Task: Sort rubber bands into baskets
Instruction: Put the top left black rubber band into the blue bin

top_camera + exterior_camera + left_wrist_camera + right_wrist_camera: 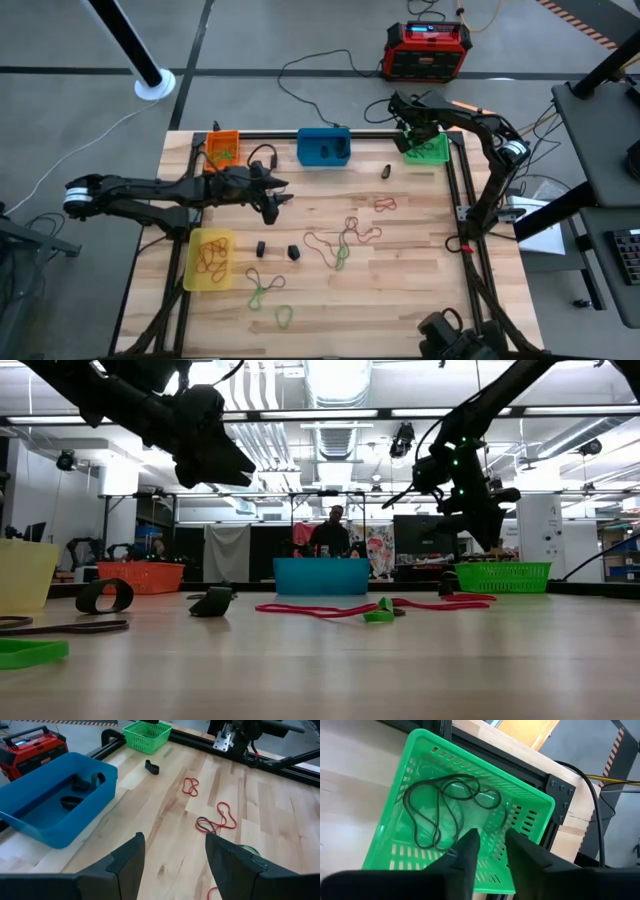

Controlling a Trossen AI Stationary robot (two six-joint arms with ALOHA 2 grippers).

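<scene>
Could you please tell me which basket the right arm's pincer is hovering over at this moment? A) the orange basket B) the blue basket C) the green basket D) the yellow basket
C: in the high view the right pincer sits above the green basket at the table's far right corner, and the right wrist view looks straight down into that basket, where thin dark bands lie.

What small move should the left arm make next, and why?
Probably lower the left gripper toward the red band lying on the wood ahead of it. Its fingers are open and empty, it hangs above the table beside the blue basket, and loose bands remain on the table. The right gripper is over the green basket, which already holds dark bands.
</scene>
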